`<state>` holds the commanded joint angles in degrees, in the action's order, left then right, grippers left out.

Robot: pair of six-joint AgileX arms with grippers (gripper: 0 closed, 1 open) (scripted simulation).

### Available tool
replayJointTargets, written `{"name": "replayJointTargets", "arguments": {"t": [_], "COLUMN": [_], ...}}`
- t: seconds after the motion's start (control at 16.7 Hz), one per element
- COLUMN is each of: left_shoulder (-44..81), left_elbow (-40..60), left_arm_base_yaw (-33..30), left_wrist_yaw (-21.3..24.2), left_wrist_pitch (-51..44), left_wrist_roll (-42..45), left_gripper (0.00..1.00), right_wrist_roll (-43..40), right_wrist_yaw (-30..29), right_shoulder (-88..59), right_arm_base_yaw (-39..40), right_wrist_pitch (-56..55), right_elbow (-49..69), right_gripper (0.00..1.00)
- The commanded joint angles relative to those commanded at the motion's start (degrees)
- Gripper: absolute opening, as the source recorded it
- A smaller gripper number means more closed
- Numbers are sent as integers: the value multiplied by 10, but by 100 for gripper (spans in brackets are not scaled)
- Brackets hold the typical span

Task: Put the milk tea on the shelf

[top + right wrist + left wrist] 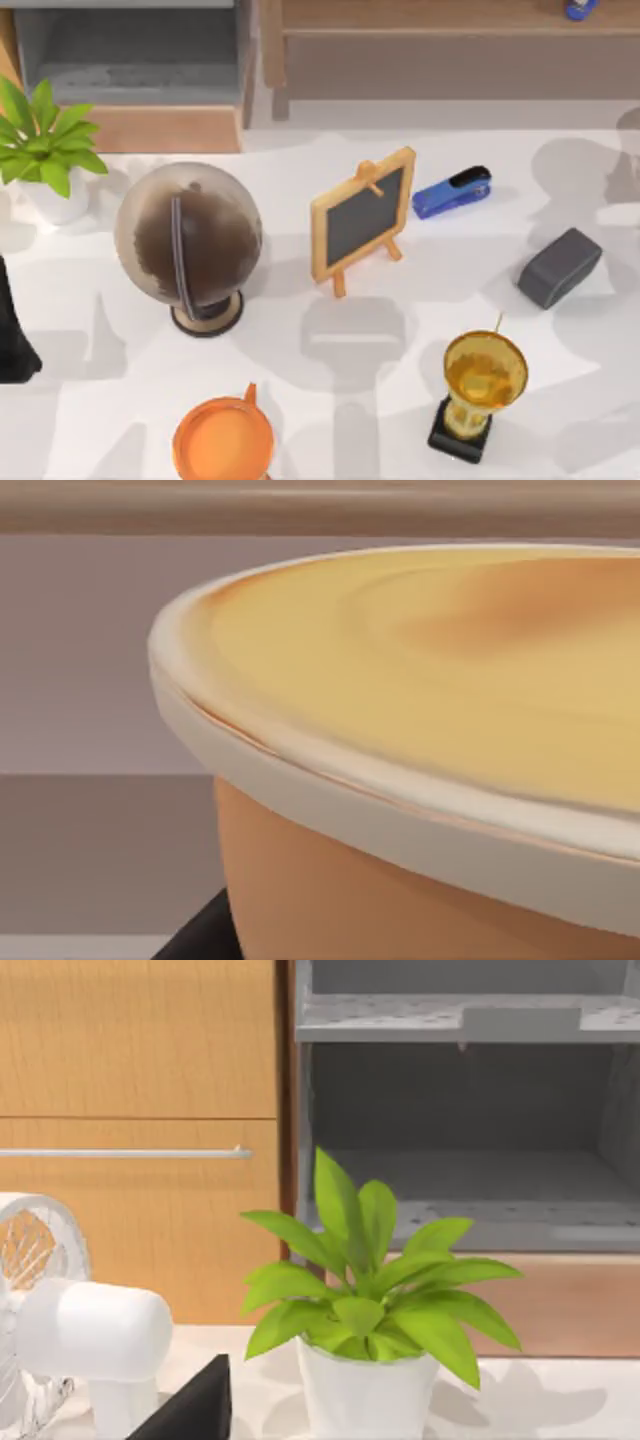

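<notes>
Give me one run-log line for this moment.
cup: not in top view; close-up in right wrist view | shelf: holds no cup | left arm: at left edge | stage: cup not yet shelved

**Edges and cropped things**

In the top view an orange pot-like object, in front of the globe (190, 240), is cut by the bottom edge. Left of the globe, a black arm part (15, 335) runs off the frame. Far behind it, a blue object (580, 8) on the shelf (440, 25) is cropped, identity unclear.
</notes>
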<state>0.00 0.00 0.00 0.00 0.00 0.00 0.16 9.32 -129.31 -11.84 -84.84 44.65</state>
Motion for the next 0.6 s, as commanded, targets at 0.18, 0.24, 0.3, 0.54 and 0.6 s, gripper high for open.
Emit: {"name": "replayJointTargets", "arguments": {"t": [0.18,0.24,0.3,0.54,0.6], "left_shoulder": [0,0,0,0,0], "left_elbow": [0,0,0,0,0], "left_arm_base_yaw": [0,0,0,0,0], "left_wrist_yaw": [0,0,0,0,0], "left_wrist_pitch": [0,0,0,0,0], "left_wrist_roll": [0,0,0,0,0], "left_gripper": [100,100,100,100,100], "right_wrist_roll": [0,0,0,1,1], "right_wrist_yaw": [0,0,0,1,1], "right_shoulder": [12,14,14,17,26], "right_arm_base_yaw": [0,0,0,-4,-11], "right_wrist_pitch": [10,12,12,8,7], "right_elbow": [-2,-2,-2,2,3], "right_gripper": [0,0,0,0,0]}}
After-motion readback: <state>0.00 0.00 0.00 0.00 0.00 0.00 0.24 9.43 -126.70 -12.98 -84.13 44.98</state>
